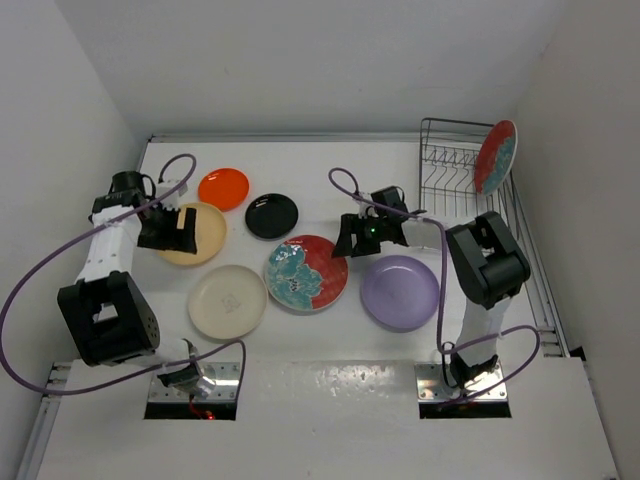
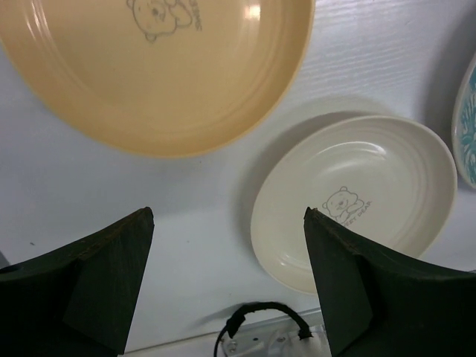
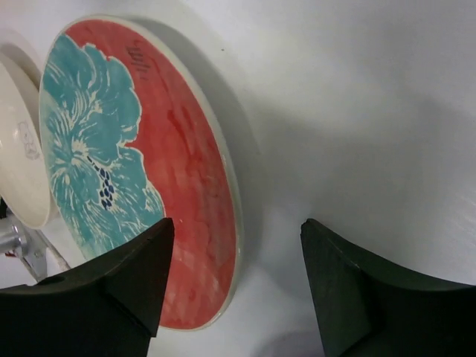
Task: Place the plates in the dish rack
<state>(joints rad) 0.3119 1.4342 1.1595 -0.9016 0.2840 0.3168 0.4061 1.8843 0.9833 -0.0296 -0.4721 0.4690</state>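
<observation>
Dish rack (image 1: pixel 452 168) is sitting at the far right corner of the table (image 1: pixel 330 345). One red floral plate (image 1: pixel 496 156) is standing on edge in it, leaning toward the right side.

Six plates are lying flat on the table, left of the rack:
- second red floral plate (image 3: pixel 171 186), centre
- lavender plate (image 1: pixel 400 292), just right of it
- cream plate (image 2: pixel 357 201), just left of it
- tan-yellow plate (image 2: pixel 149 74), beyond the cream one
- orange plate (image 1: pixel 223 187) and black plate (image 1: pixel 271 215), further back

Right pincer (image 3: pixel 236 227) is hovering low at the right rim of the central floral plate, jaws wide and holding nothing. The rim is showing in the gap between them; contact cannot be told.

Left pincer (image 2: pixel 227 223) is hanging over the near edge of the tan-yellow plate, jaws wide apart and empty.
</observation>
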